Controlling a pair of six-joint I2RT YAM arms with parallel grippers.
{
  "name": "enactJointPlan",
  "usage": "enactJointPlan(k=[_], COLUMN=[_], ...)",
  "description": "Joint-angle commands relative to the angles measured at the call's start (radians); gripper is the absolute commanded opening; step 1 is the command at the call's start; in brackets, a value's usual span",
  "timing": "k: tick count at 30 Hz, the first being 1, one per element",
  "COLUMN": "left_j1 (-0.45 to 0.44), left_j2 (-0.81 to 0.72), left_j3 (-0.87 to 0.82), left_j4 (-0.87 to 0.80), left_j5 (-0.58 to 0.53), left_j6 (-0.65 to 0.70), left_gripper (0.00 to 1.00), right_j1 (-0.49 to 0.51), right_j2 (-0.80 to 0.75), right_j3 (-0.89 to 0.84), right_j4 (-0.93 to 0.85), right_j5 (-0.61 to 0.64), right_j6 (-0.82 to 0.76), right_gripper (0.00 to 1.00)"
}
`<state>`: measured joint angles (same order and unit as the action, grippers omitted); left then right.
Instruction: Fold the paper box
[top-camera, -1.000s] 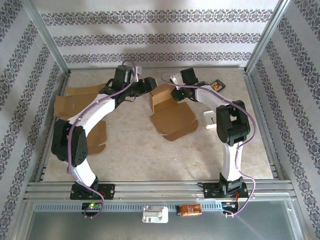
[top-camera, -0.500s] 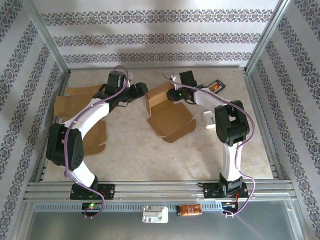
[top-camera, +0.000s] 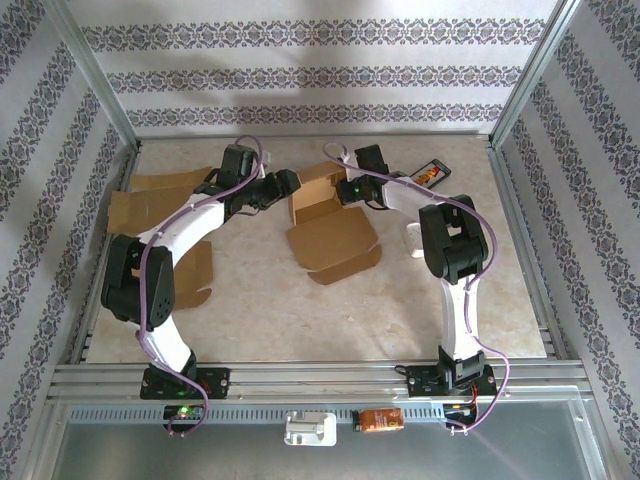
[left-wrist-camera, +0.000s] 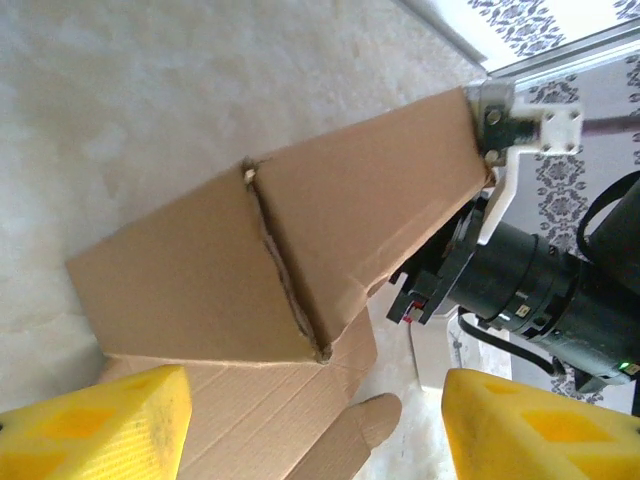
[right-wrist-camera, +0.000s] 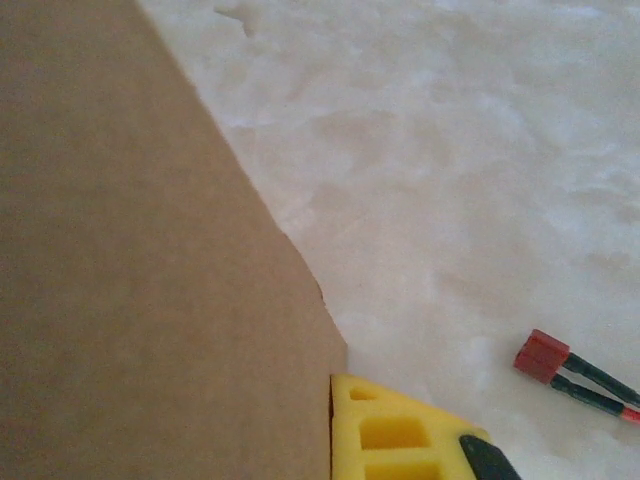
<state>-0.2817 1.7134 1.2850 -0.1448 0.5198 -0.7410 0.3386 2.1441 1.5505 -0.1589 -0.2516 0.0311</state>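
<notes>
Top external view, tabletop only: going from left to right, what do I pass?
flat cardboard sheets → left gripper → paper box → white block

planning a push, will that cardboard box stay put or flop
Probably light: the thin cardboard box likely slides on the smooth table. Panels look stiff but should hinge at the creased fold. The right gripper's pinch may steady it.

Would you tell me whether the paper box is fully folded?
Partly folded: the paper box has far panels standing, its near flap flat on the table.
</notes>
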Motion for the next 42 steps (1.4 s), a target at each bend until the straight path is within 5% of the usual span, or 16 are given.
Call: enactJointPlan(k=[1, 5, 8, 12, 16, 22, 26, 29, 35, 42], left_j1=[0.03, 0.061, 0.076, 0.083, 0.098, 0.107, 0.107, 0.107, 0.107, 0.027], left_j2=[-0.115, -0.247, -0.357, -0.467, -0.534, -0.58, -0.588, -0.584, -0.501, -0.413], left_j3=[-0.003, -0.031, -0.063, -0.101, -0.157, -0.257, -0.284, -0.305, -0.286, -0.217], left_j4=[-0.009, -0.07, -0.121, -0.162, -0.138, -0.057, -0.055, -0.045, -0.067, -0.106], left_j5=[-0.031, -0.089, -0.175, -0.288, -0.318, -0.323, -0.313, -0.305, -0.188, -0.066], left_j6=[0.012, 0.079, 0.182, 0.33, 0.392, 0.376, 0.389, 0.419, 0.451, 0.497], left_gripper=[0.69, 0.7, 0.71, 0.73, 0.75, 0.77, 0.78, 0.79, 0.78, 0.76], right_j1=[0.013, 0.016, 0.049, 0.159, 0.256, 0.429, 0.478, 0.485, 0.491, 0.428], right_j2=[-0.149, -0.321, -0.424, -0.48, -0.446, -0.371, -0.377, -0.431, -0.558, -0.613], right_j3=[-0.021, -0.014, 0.031, -0.015, 0.017, -0.254, -0.392, -0.436, -0.464, -0.303], right_j4=[-0.064, -0.22, -0.408, -0.551, -0.595, -0.246, -0.037, -0.018, -0.081, -0.327], right_j5=[0.023, 0.092, 0.177, 0.502, 0.525, 0.496, 0.485, 0.459, 0.504, 0.559], right_j6=[-0.166, -0.516, -0.936, -1.572, -1.705, -1.875, -1.922, -1.84, -1.558, -0.49], right_gripper=[0.01, 0.0, 0.01, 0.01, 0.04, 0.03, 0.28, 0.59, 0.65, 0.7])
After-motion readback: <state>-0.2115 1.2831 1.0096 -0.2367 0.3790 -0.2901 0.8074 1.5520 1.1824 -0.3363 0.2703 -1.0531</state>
